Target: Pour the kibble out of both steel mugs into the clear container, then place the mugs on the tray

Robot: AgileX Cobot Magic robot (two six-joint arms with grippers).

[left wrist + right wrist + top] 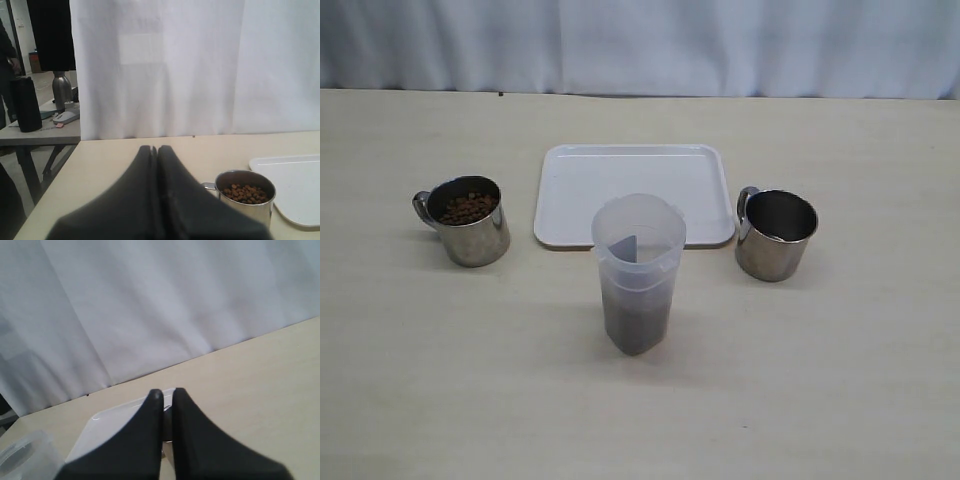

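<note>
**STATUS: ONE MUG FULL, ONE MUG EMPTY, BOTH HANDS CLEAR OF THE WORK**

**Layout.** The clear container (pixel 638 250) stands upright on the tabletop (pixel 440 380), just in front of the tray (pixel 620 180) and between the two mugs. This central position puts it within reach of either arm for pouring. A dark layer of kibble (pixel 635 322) fills its lower part.

**Mugs.** The left mug (pixel 475 240) stands upright to the left of the tray and apart from it, loaded with kibble almost to the rim. The right mug (pixel 772 255) stands upright just beside the tray's right front corner, and its interior looks empty. You can judge from this that the right-side pour is done and the left-side pour is not. Neither mug is on the tray, which is bare.

**Hands.** Neither arm appears in the exterior view. The left hand (pixel 156 148) has its fingers pressed together on nothing and sits above the tabletop, short of the left mug. The right hand (pixel 165 391) has its fingers drawn together to a thin slit and also carries nothing.

**Next step (judgement).** Spread the left hand before you approach the left mug. Keep the mug level until its lip is over the container's mouth, because a mug this full spills easily.
</note>
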